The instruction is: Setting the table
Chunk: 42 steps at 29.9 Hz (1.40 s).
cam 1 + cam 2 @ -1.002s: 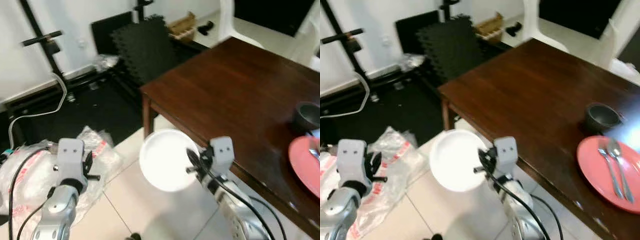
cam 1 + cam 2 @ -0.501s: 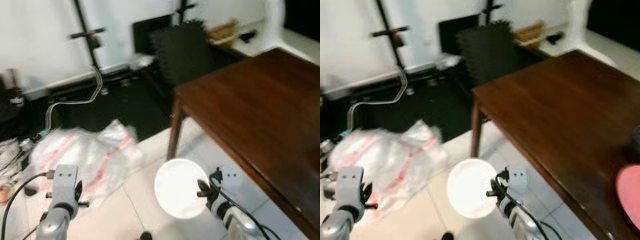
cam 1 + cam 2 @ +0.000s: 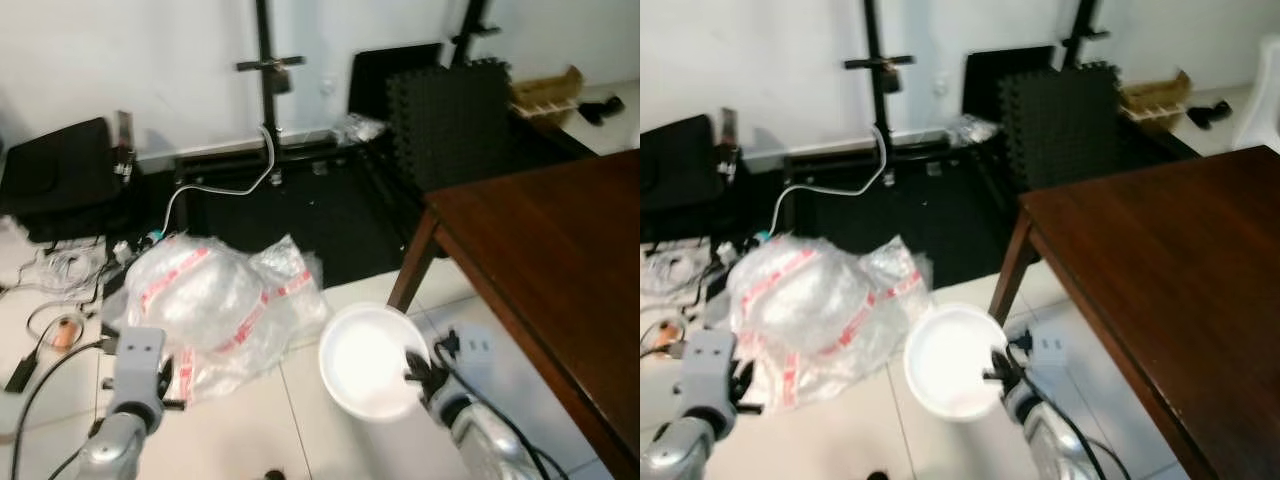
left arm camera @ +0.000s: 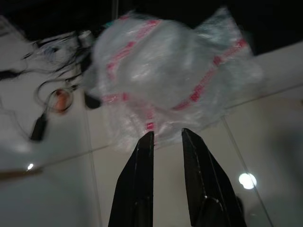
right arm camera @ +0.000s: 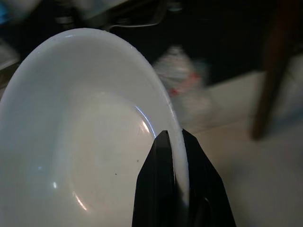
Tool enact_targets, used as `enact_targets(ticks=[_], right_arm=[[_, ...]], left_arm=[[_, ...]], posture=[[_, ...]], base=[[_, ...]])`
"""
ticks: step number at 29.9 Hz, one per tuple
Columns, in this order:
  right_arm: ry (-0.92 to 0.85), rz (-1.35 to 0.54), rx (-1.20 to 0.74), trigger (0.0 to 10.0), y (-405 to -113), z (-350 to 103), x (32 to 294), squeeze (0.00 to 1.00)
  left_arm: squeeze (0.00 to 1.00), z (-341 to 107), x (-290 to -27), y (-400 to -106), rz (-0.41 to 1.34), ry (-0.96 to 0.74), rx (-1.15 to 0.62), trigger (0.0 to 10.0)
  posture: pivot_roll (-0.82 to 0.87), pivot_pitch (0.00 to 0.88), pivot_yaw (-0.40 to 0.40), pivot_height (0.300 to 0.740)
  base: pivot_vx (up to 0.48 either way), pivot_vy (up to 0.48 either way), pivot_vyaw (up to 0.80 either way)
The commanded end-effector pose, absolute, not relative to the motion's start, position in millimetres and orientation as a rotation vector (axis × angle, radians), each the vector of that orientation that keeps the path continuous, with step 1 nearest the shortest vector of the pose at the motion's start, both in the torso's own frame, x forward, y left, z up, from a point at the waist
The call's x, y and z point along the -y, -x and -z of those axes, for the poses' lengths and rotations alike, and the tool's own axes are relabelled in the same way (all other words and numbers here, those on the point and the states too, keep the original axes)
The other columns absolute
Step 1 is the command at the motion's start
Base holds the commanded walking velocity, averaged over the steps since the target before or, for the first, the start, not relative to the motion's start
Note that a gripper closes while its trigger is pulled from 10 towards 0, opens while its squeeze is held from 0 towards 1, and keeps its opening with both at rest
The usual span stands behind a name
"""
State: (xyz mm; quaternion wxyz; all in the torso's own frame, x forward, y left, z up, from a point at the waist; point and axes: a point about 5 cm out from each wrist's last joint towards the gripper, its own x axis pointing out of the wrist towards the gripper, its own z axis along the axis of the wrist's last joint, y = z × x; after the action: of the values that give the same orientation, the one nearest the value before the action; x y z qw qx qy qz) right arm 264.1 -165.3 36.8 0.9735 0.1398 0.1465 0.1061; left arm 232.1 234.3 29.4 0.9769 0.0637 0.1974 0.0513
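White bowl [image 3: 368, 358] pinched at its rim by right gripper [image 5: 173, 146], over tiled floor [image 3: 260, 430] beside wooden table's [image 3: 560, 250] corner, left gripper [image 4: 166, 138] narrowly parted, empty.

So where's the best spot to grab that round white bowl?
By its thin rim, from the outer edge, one finger above and one below. The round white bowl is deep and wide, so only the edge fits between fingers. The right end effector pinches it exactly there, holding it over the tiled floor.
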Motion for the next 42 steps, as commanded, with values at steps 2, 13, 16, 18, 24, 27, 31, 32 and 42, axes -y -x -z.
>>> enact_targets(ticks=[2,13,16,18,24,27,31,32,42], right_arm=[[-0.307,-0.186,-0.329,10.0,-258,-28,170,0.0],[-0.311,-0.17,-0.323,10.0,-258,-28,172,0.0],[-0.308,-0.155,-0.307,10.0,-261,-31,173,0.0],[-0.308,-0.149,-0.303,10.0,-262,-32,174,0.0],[-0.307,-0.135,-0.296,10.0,-263,-33,175,0.0],[-0.31,-0.129,-0.292,10.0,-264,-33,175,0.0],[-0.316,-0.119,-0.285,10.0,-265,-34,175,0.0],[-0.317,-0.118,-0.283,10.0,-265,-35,175,0.0],[-0.319,-0.113,-0.276,10.0,-267,-36,175,0.0]], left_arm=[[0.0,-24,-232,-227,-0.097,-0.123,-0.417,10.0],[0.0,-29,-230,-230,-0.087,-0.124,-0.394,10.0],[0.0,-31,-229,-230,-0.083,-0.125,-0.386,10.0],[0.0,-32,-228,-230,-0.081,-0.124,-0.381,10.0],[0.0,-35,-225,-232,-0.073,-0.125,-0.369,10.0],[0.0,-36,-225,-233,-0.07,-0.126,-0.365,10.0],[0.0,-37,-225,-234,-0.066,-0.128,-0.36,10.0],[0.0,-38,-225,-234,-0.065,-0.129,-0.359,10.0],[0.0,-40,-224,-235,-0.062,-0.131,-0.355,10.0]], posture=[[0.0,0.045,0.049,0.74],[0.0,0.049,0.051,0.74],[0.0,0.051,0.051,0.74],[0.0,0.053,0.051,0.74],[0.0,0.054,0.052,0.74],[0.0,0.055,0.054,0.74],[0.0,0.054,0.056,0.74],[0.0,0.054,0.056,0.74],[0.0,0.054,0.056,0.74]], base=[[0.0,0.0,0.79],[0.0,0.0,0.79],[0.0,0.0,0.79],[0.0,0.0,0.79],[0.0,0.0,0.79],[0.0,0.0,0.79],[0.0,0.0,0.79],[0.0,0.0,0.79],[0.0,0.0,0.79]])
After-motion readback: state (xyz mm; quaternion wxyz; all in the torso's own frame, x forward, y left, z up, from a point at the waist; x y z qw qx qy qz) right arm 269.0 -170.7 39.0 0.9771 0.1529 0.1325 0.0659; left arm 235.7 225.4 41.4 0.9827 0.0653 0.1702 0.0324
